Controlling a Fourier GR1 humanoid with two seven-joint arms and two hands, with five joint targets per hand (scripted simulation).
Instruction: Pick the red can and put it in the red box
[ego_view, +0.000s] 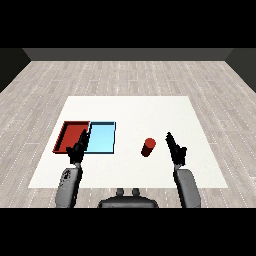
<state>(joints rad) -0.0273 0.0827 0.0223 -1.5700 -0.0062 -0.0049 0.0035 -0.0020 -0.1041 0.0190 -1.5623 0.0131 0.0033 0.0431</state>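
The red can (148, 147) stands upright on the white table (130, 110), to the right of the two trays and just to the left of my right hand (176, 149). That hand holds nothing: its fingers point straight ahead and are not curled, and a strip of bare table shows between them and the can. My left hand (78, 148) hovers over the near edge where the red tray (70, 131) meets the light blue tray (102, 139), fingers likewise straight and empty. The risks I see are mostly in the approach. If I sweep my right hand in sideways with the fingers stiff, I expect to nudge the can and tip it, and a tipped can will likely roll away across the table. If I close too high on it, it could slip as I lift. The carry then has to pass over the light blue tray to reach the red one beyond it, so releasing early would land it in the wrong tray. My left hand also sits near the drop spot and could block the way.
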